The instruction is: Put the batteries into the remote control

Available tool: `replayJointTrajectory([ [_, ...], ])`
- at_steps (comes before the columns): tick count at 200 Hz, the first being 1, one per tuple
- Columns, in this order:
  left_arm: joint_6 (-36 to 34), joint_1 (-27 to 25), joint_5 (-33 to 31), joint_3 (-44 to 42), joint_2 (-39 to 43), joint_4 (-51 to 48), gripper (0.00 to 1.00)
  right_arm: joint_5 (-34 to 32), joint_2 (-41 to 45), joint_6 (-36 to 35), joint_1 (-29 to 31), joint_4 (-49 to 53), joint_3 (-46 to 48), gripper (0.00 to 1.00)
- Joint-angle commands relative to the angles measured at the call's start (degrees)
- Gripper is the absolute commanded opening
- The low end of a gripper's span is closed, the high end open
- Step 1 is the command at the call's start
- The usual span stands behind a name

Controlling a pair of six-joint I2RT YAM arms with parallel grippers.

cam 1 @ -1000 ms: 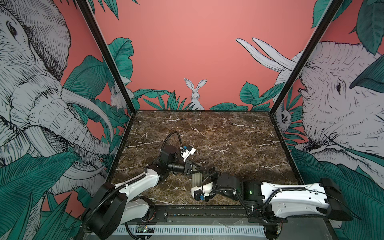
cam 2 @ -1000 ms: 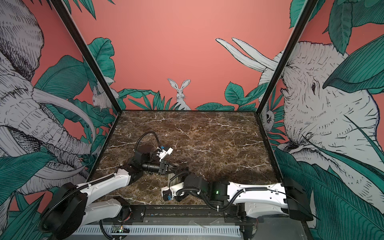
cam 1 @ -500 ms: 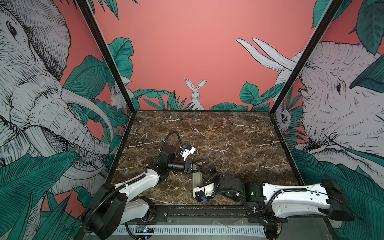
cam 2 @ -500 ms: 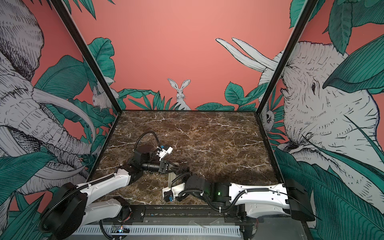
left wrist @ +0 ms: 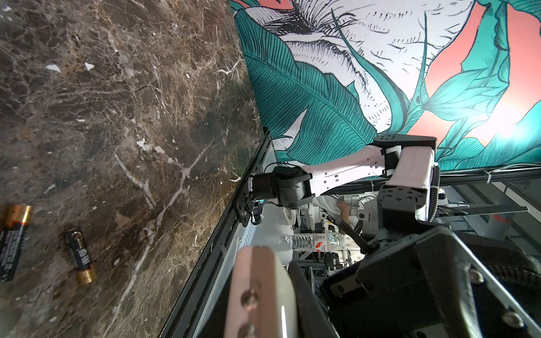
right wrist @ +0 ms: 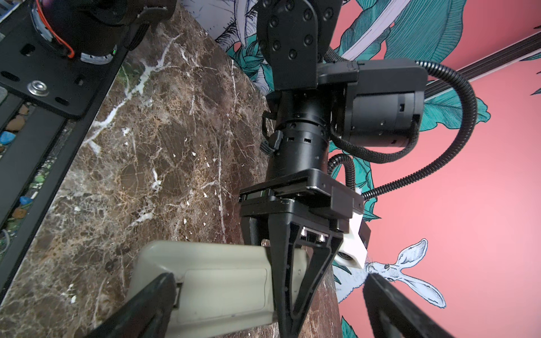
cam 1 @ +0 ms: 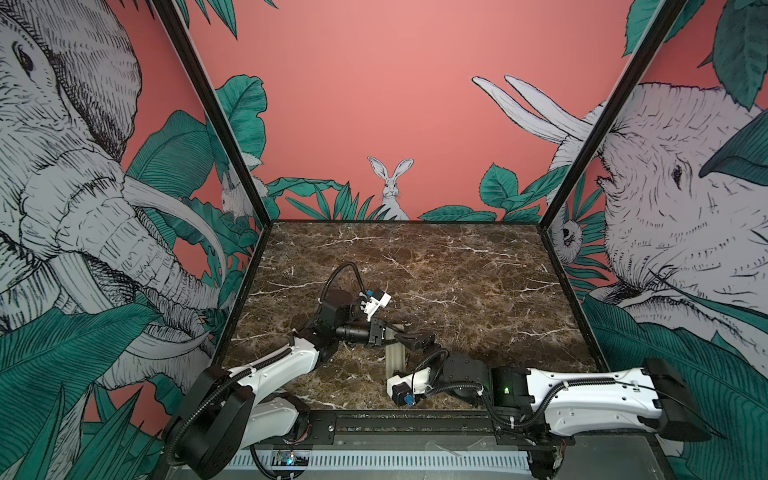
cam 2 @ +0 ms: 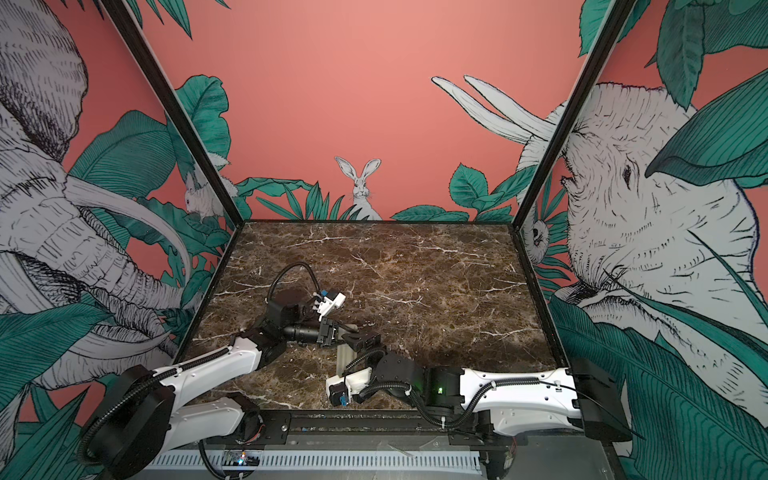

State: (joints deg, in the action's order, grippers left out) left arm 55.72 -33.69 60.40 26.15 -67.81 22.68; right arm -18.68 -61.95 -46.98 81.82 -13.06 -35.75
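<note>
Brown white-veined marble tabletop [cam 1: 457,266] filled the floor of the booth, closed in by coral walls [cam 1: 374,83] painted with elephants, green leaves and a rabbit.

My left gripper [cam 1: 390,333] was clamped tight on the slim remote control with a greyish-beige plastic back [cam 1: 395,357], holding it near the front middle of the marble in both top views. From my right wrist camera that remote [right wrist: 219,286] showed its back, with the rectangular battery cover panel seemingly in place, and one black left finger [right wrist: 289,278] pressed across it close to one end. I could not tell whether the remote touched the marble.

My right gripper [right wrist: 268,281] had its jaws spread wide and held nothing. One black fingertip [right wrist: 146,304] lay over the edge of the cover panel, while the other fingertip [right wrist: 392,307] stood clear of the remote.

Two slim black cylindrical batteries with gold ends lay flat on the marble in my left wrist view, one [left wrist: 79,254] near the other [left wrist: 13,243], not touching. I could not find them in the top views.
</note>
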Motion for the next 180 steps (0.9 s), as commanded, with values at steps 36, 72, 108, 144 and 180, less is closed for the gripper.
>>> replayJointTrajectory([
  [36, 0.70, -0.95, 5.02, -0.11, 0.78, 0.09, 0.00, -8.87, 2.80, -2.81, -0.41, -8.79, 1.72, 0.99],
  [72, 0.70, -0.94, 4.99, -0.06, 0.36, 0.26, 0.00, -9.26, 3.07, -3.09, -0.11, -9.76, 2.08, 0.99],
  [108, 0.65, -0.96, 5.03, -0.18, 0.51, 0.27, 0.00, -9.70, 3.15, -3.12, -0.05, -10.64, 2.11, 0.99],
  [144, 0.70, -0.96, 4.86, -0.38, 0.65, 0.13, 0.00, -10.52, 3.46, -3.14, 0.09, -11.27, 2.16, 0.99],
  [180, 0.60, -1.00, 4.88, -0.26, 0.86, -0.25, 0.00, -10.94, 4.42, -3.38, 0.17, -12.16, 2.51, 0.99],
])
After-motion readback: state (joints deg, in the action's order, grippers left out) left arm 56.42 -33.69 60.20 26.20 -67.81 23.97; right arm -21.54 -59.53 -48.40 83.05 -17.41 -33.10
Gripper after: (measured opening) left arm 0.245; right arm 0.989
